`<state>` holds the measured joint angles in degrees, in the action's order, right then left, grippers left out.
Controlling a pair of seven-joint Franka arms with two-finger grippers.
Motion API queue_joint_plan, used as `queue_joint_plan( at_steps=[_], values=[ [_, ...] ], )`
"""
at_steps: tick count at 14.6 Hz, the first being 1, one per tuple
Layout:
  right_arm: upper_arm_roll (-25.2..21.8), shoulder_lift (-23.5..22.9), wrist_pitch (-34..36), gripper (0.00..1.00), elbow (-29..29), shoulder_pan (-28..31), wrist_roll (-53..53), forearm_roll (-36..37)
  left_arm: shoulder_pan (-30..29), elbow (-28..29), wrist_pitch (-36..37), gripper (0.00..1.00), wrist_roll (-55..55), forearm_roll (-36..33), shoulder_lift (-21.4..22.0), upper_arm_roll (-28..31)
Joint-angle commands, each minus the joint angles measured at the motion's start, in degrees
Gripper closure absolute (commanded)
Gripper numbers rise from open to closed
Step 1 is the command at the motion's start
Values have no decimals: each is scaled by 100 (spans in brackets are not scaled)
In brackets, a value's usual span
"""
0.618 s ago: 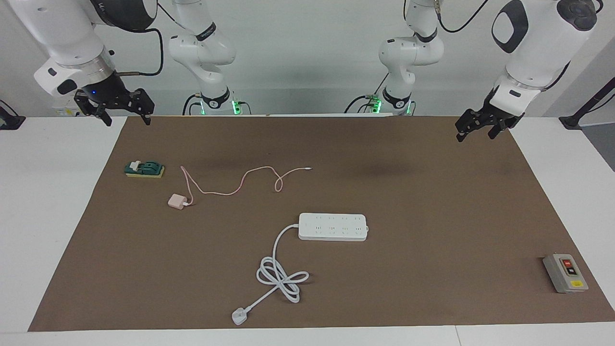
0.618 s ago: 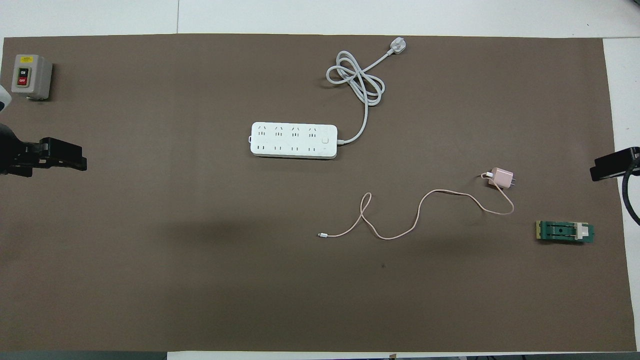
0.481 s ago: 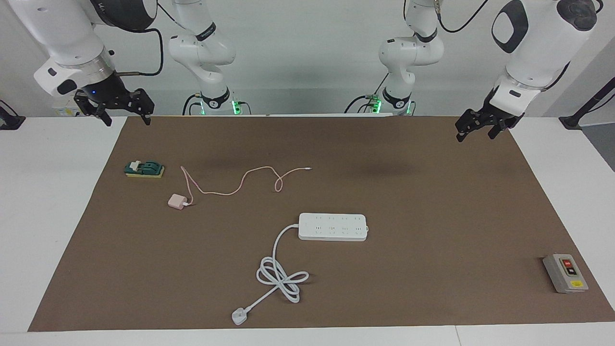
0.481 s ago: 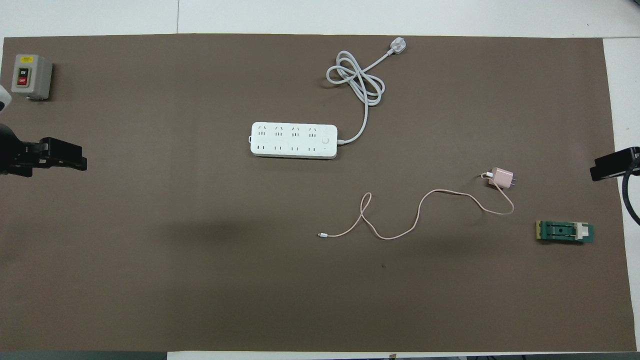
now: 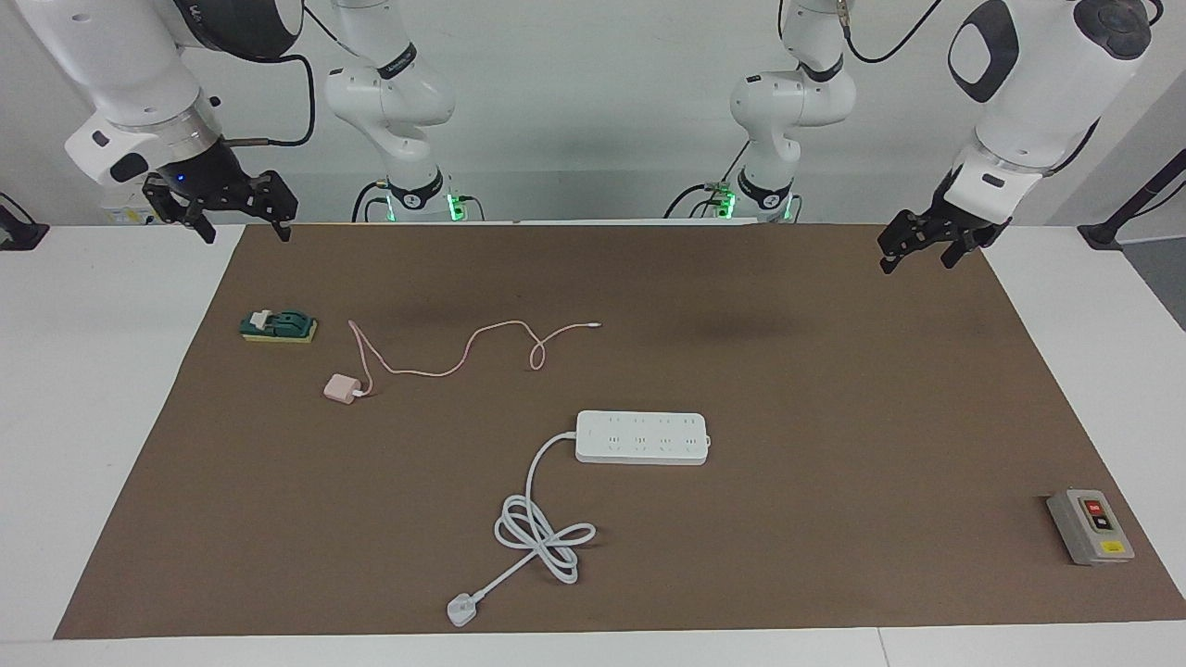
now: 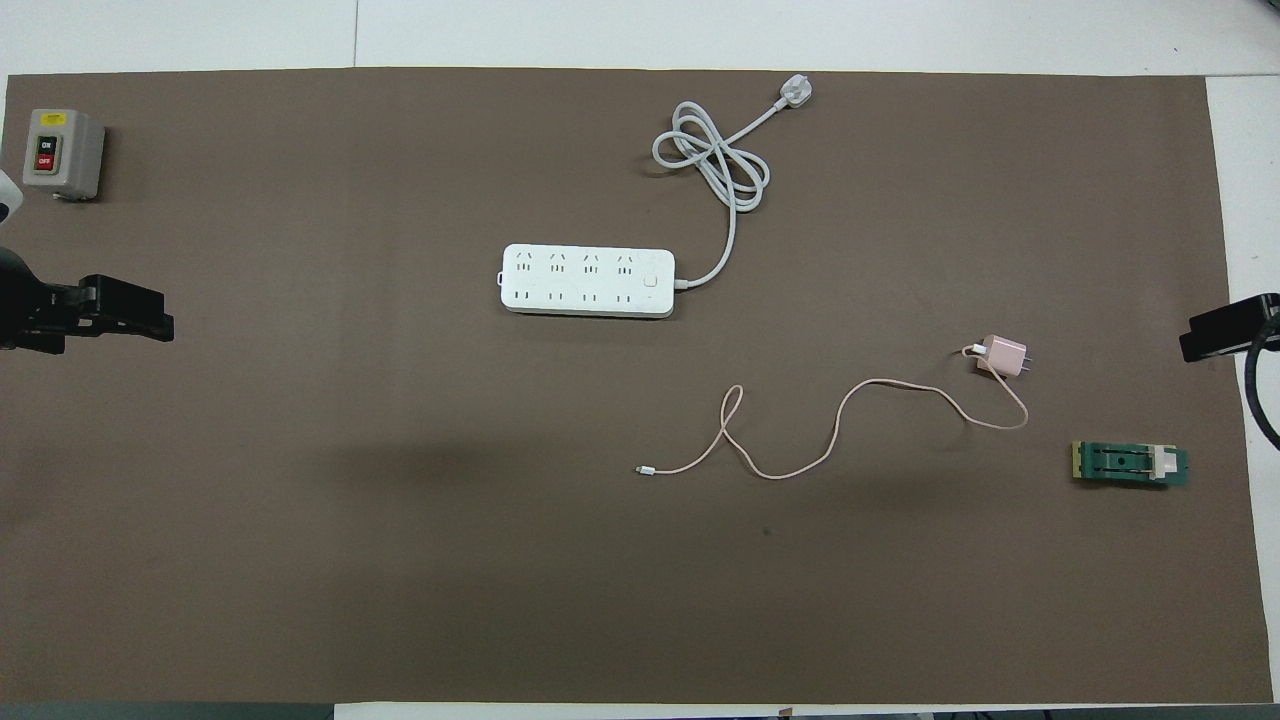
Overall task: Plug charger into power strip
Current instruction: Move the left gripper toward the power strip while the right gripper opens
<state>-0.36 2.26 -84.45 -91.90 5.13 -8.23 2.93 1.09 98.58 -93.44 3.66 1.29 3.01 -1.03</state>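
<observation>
Both grippers hang open and empty: your right gripper [image 5: 239, 219] is by the middle of the mat's edge at the right arm's end, and your left gripper [image 5: 915, 246] is by the middle of the matching edge at the left arm's end. Neither is near anything.

The charger [image 5: 341, 387] lies on the brown mat [image 5: 834, 417] toward the right arm's end, just past a green block [image 5: 278, 325] from that end; its thin pink cable [image 5: 463, 352] snakes toward the middle. The power strip [image 5: 642, 437] lies mid-mat, nearer the mat's outer edge, well apart from the charger, its white cord [image 5: 537, 528] coiled beside it.

Watch three things. The charger is small and lies on its side, so a grasp could pinch it askew and leave its prongs badly aimed. The trailing cable could drag or snag as you carry it. And the strip is loose, so an off-centre push may slide it instead of seating the plug.

Against the earlier frames, nothing on the mat has shifted, and both arms hold the same pose.
</observation>
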Motion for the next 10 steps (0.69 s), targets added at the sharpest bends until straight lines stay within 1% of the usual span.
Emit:
queue_joint_plan(
  at_steps=[1,4,7,10],
  values=[
    [36,11,-45,0,-151,294,154,-230,-48,117,37,0,56,-32,138,-38],
    [36,2,-116,0,-398,523,1074,-520,-48,117,28,0,56,-32,138,-38],
    [36,-15,-220,0,-740,541,2209,-740,-48,117,19,0,64,-32,138,-38],
    [36,-68,-685,0,-1284,655,3044,-1135,5,109,37,0,64,-32,129,-38]
  ],
)
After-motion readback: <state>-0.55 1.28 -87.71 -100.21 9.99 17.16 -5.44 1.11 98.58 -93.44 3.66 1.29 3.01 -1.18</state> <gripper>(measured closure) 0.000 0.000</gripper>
